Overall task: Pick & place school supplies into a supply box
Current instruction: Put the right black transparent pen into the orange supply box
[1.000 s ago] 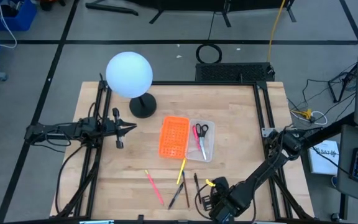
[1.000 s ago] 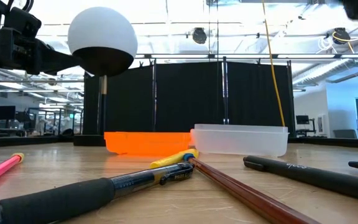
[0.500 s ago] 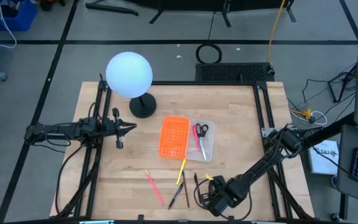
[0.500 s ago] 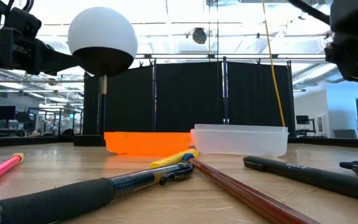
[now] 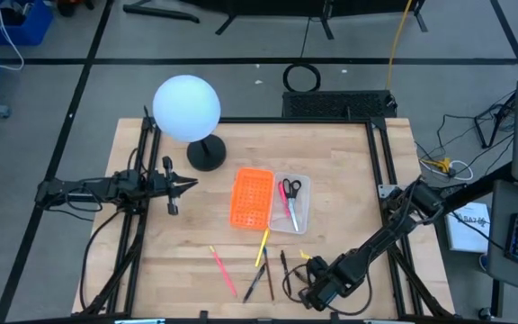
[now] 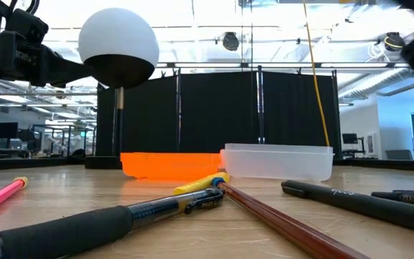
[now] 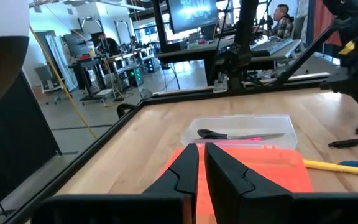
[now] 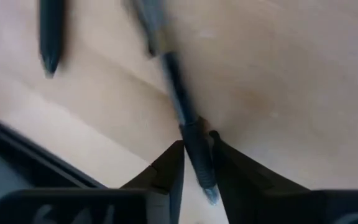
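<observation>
My right gripper [image 5: 304, 286] is at the table's near edge, right of the loose pens, and is closing on a black pen [image 8: 178, 93]. A pink-red pen [image 5: 223, 270], a yellow pen [image 5: 263, 247] and other black pens [image 5: 259, 283] lie flat on the wood. The clear supply box [image 5: 306, 193] holds the scissors [image 5: 290, 189] and lies beside the orange tray [image 5: 252, 198]. My left gripper [image 5: 187, 184] is shut and empty, and hovers left of the trays. My right gripper has the black pen between its two fingers [image 8: 169, 168], near one end [image 8: 194, 149]. A short tip [image 8: 210, 194] sticks out past them. The fingers point down at the table and lie across the pen. I cannot tell whether the pen is clear of the wood.
A lamp with a white globe [image 5: 187, 108] stands at the far left of the table. Black frame rails [image 5: 380, 180] run along the table's sides. Another black pen [image 8: 50, 37] lies close to the one between my right gripper's fingers, near the table's front edge.
My right gripper has come down toward the table. The black pen at the right of the low view has moved, and its end now reaches further toward the left.
</observation>
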Available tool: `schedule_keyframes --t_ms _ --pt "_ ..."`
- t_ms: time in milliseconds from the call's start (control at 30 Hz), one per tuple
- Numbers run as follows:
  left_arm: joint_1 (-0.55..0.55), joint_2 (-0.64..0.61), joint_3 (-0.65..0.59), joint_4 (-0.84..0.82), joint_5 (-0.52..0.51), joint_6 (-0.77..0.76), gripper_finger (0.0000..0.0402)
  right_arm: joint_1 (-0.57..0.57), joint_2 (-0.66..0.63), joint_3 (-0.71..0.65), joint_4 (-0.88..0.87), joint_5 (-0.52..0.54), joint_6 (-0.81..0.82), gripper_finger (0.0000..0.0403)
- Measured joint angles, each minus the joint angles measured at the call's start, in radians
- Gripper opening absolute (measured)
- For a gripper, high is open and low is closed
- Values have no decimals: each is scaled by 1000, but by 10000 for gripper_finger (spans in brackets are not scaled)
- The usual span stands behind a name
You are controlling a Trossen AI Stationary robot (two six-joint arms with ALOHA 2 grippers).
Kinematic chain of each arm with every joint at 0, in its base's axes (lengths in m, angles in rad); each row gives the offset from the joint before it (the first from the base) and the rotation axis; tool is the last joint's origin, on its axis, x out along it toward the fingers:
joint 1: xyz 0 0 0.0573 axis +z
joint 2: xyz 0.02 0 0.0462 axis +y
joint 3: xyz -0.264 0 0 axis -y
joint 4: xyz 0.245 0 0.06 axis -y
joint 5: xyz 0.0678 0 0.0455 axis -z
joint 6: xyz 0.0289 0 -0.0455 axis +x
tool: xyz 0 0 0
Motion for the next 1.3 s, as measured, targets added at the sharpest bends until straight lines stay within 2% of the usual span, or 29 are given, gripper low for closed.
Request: schedule_keyframes --t_ms 167,267,433,533,633,800,900,1167,1300 --pt "0 0 0 -4 0 -12 37 2 0 -3 10 84 -245 50" --pt "0 0 1 -9 0 -12 37 2 0 -3 11 95 -289 41" --pt "0 0 1 -12 0 -19 37 2 0 -5 18 110 -279 41" --pt "0 0 1 -12 0 -29 37 5 0 -5 20 145 -241 26" --pt "0 0 1 -12 0 -38 37 13 -9 -9 30 210 -212 24" --pt "0 0 1 -12 0 -37 37 16 -50 -23 20 413 -150 24" --pt "0 0 1 -13 0 -37 37 24 -96 -23 34 483 -123 24" --pt "0 0 0 -13 3 -38 37 16 -155 -27 71 513 -67 23" --pt "0 0 0 -14 5 -38 37 0 -190 -25 133 518 -115 23"
